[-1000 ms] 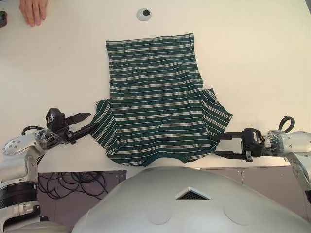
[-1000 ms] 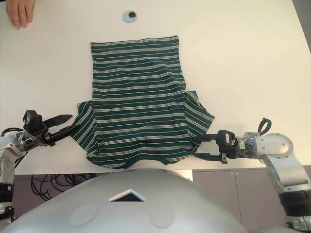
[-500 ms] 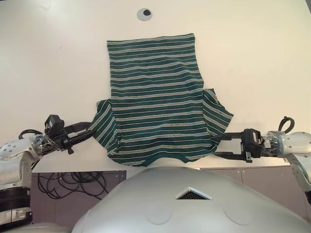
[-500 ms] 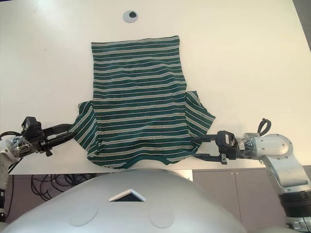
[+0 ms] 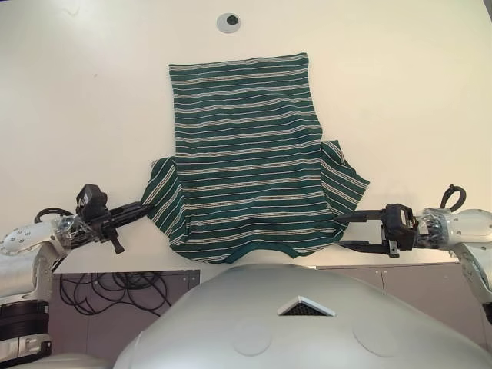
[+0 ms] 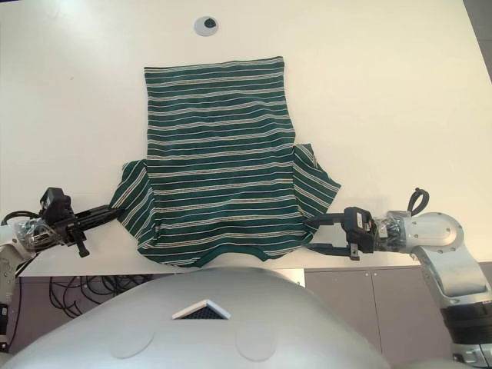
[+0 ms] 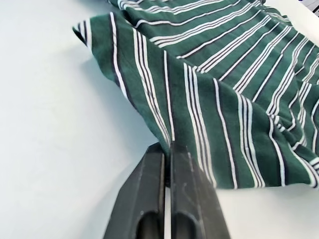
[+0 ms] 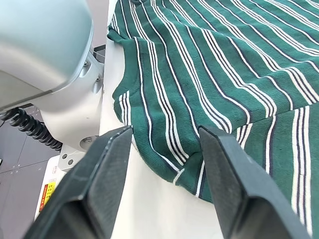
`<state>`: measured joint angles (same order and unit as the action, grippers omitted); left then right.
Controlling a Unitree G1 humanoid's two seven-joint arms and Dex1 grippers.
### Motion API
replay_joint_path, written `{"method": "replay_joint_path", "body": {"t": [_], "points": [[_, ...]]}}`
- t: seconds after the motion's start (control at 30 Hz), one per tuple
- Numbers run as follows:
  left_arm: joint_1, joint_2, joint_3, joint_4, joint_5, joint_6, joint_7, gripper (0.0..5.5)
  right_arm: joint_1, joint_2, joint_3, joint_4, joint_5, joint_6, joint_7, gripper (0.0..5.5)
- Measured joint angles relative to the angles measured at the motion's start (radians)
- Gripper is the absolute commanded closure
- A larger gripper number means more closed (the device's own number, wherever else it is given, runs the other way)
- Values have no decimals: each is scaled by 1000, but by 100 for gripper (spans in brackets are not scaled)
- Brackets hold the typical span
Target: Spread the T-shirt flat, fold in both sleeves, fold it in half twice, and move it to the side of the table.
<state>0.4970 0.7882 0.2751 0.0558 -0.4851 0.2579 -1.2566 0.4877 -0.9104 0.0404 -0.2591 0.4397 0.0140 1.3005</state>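
T-shirt lies spread on the table, neck at the near edge and hem far. Our left gripper is at the near left, its fingers pressed together on the edge of the left sleeve. Our right gripper is at the near right, jaws spread on either side of the cloth's near right corner, just below the right sleeve; we cannot tell whether they touch it.
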Motion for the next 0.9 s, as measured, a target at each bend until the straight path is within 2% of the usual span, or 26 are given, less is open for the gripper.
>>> {"method": "replay_joint_path", "body": {"t": [0.27, 0.43, 0.9], "points": [[-6, 0, 45, -100, -106, 62, -34, 549, -2, 0, 0, 0, 0, 1, 0, 309], [-39, -22, 39, -97, -117, 37, -53, 549, -4, 0, 0, -2, 0, 16, -9, 309], [-187, -172, -178, -101, -94, 22, -28, 549, -28, 1, 4, -14, 0, 43, -19, 309]]}}
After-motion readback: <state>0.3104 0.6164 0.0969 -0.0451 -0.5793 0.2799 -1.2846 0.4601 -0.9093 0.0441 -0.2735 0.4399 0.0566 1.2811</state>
